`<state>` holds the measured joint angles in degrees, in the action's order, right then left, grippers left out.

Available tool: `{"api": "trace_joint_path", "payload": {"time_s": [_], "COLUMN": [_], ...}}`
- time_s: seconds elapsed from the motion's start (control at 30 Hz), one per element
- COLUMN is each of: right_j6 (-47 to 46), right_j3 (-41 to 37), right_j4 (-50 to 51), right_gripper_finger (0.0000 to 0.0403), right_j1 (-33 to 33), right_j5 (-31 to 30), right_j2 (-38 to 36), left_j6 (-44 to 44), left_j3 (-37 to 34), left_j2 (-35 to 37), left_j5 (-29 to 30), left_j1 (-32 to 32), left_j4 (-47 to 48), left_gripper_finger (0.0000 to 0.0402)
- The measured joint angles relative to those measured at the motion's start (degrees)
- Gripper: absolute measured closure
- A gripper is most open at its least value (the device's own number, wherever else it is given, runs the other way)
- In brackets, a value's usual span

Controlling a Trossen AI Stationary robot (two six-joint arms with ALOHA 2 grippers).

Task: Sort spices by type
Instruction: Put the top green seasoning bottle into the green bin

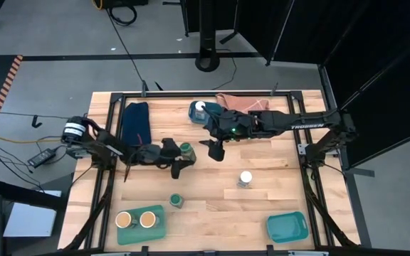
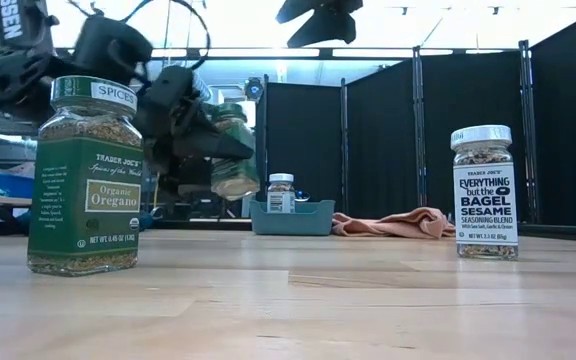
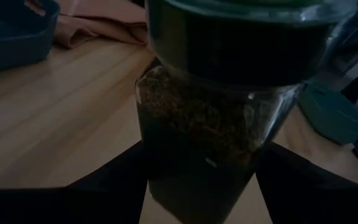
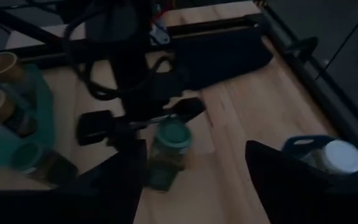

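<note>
My left gripper [image 1: 181, 154] is shut on a green-lidded spice jar [image 1: 185, 148] over the middle of the table; the low view shows this jar [image 2: 230, 150] in the air. My right gripper [image 1: 217, 150] hangs open and empty just right of it, fingers wide apart [image 4: 185, 186]. A second green-lidded jar [image 1: 176, 201] stands on its base on the wood. A white-lidded jar [image 1: 245, 178] stands right of centre. Another white-lidded jar [image 1: 201, 110] sits in the far teal tray [image 1: 193, 117]. Two tan-lidded jars [image 1: 124, 220] [image 1: 148, 220] stand in the near-left teal tray [image 1: 139, 232]. My left gripper pinches the green-lidded jar by its glass body [image 3: 166, 143], below the lid [image 3: 247, 31], one finger on each side [image 3: 104, 186]. The fingers come about level from the table's left. The jar is lifted clear of the table and leans slightly.
An empty teal tray [image 1: 287, 227] lies at the near right corner. A dark blue folded cloth [image 1: 136, 122] lies at the far left and a pink cloth [image 1: 237, 102] at the far edge, beside the far tray. Bare wood shows between the standing jars.
</note>
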<state>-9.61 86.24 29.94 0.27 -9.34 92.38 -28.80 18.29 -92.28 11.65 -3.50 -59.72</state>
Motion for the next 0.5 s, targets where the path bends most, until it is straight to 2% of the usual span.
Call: {"api": "trace_joint_path", "payload": {"time_s": [0.1, 0.2, 0.37, 0.5], "right_j6": [-0.9, -0.8, -0.8, -0.1], "right_j3": [0.0, 0.0, 0.0, 1.9], "right_j4": [1.9, 4.1, 5.0, 8.6], "right_gripper_finger": [0.0126, 0.0125, 0.0126, 0.0125], "right_j1": [0.0, 0.0, 0.1, 0.7], "right_j5": [1.2, 2.0, 3.5, 3.6], "right_j2": [0.0, 0.0, -0.2, -0.3], "left_j6": [1.9, 5.8, 14.1, 19.8], "left_j3": [3.9, 10.5, 24.0, 30.5], "left_j2": [3.8, 6.3, 6.6, 5.9], "left_j5": [-2.8, -5.5, -4.9, -1.9], "left_j1": [1.7, 2.5, 2.7, 3.0], "left_j4": [10.7, 26.2, 52.3, 60.4], "left_gripper_finger": [0.0152, 0.0152, 0.0152, 0.0152]}}
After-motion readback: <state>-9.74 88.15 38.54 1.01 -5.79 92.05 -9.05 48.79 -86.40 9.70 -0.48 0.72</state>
